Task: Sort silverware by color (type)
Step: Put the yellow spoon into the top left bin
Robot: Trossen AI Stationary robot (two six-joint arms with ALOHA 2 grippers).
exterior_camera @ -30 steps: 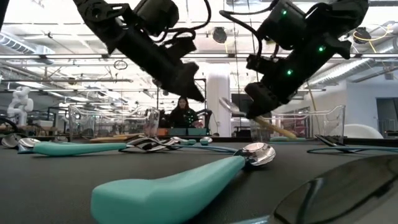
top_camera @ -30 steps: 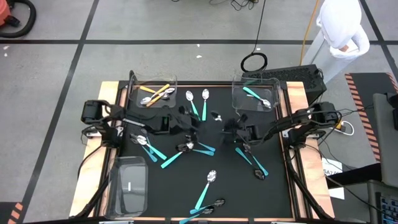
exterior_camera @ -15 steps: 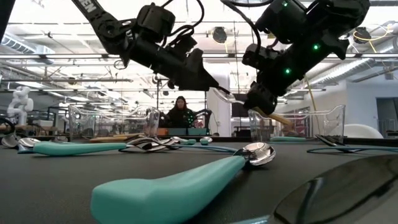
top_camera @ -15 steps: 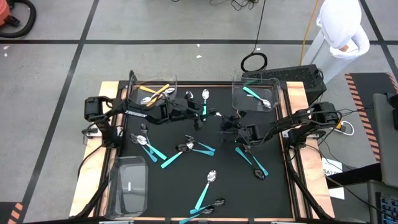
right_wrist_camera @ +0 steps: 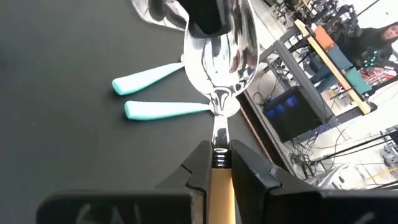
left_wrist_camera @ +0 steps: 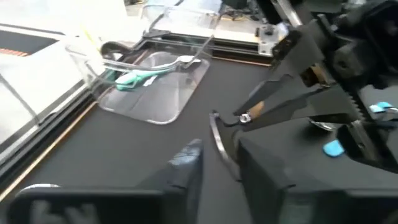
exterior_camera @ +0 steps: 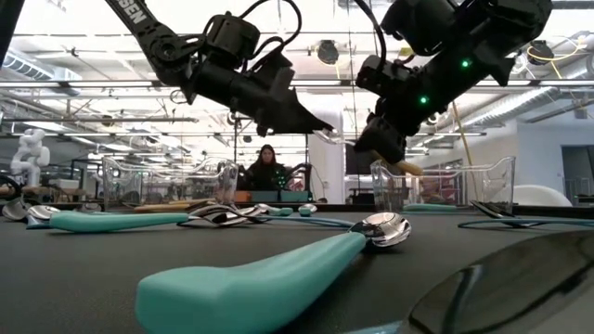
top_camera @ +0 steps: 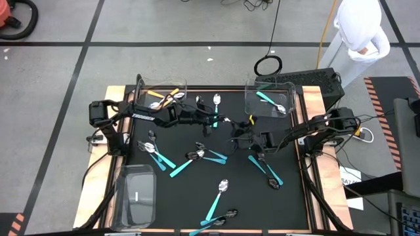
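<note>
the left pincer (top_camera: 211, 120) has swung from mid-surface toward the far centre, meeting the right pincer (top_camera: 237, 130), which has drifted up and leftward. the right pincer stays clenched on an orange-handled spoon (right_wrist_camera: 219, 118), held above the black surface (top_camera: 289, 196); whether the left pincer's fingers grip the spoon cannot be told. more silverware (top_camera: 216, 203) lies scattered across the surface, with a teal spoon in the far right bin (top_camera: 250, 98) and orange ones in the far left bin (top_camera: 143, 98).

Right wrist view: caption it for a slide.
Right claw shut on an orange-handled spoon above two teal handles.
</note>
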